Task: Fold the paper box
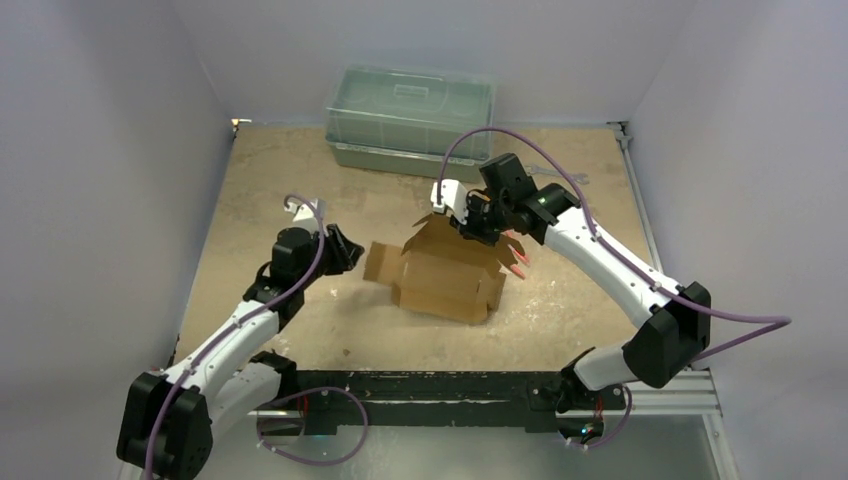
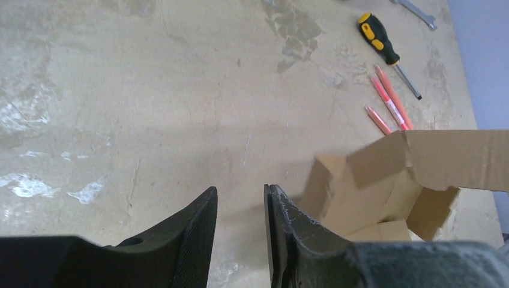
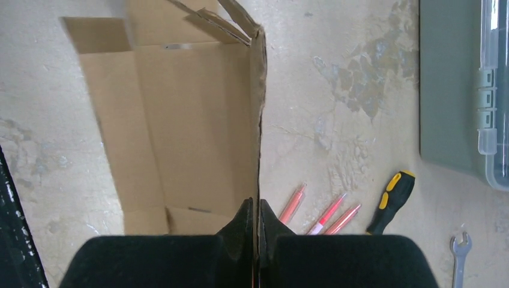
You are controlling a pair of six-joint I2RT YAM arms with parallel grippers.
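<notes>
Paper box [image 1: 445, 275]: plain brown thin cardboard, half-erected, flaps loose, frame centre on scuffed tan tabletop [image 1: 290, 160]. Right gripper [image 3: 258, 207]: black fingers pinched on one upright wall edge; left gripper [image 2: 240, 195]: narrow gap, holding nothing. Translucent lidded plastic bin [image 1: 410, 115], upper centre, contents indiscernible.

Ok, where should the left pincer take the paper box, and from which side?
Probably the side flap of the paper box, approached from the left by the open left pincer: a thin panel jutting toward that arm. The right pincer holds an upright panel's edge.
</notes>
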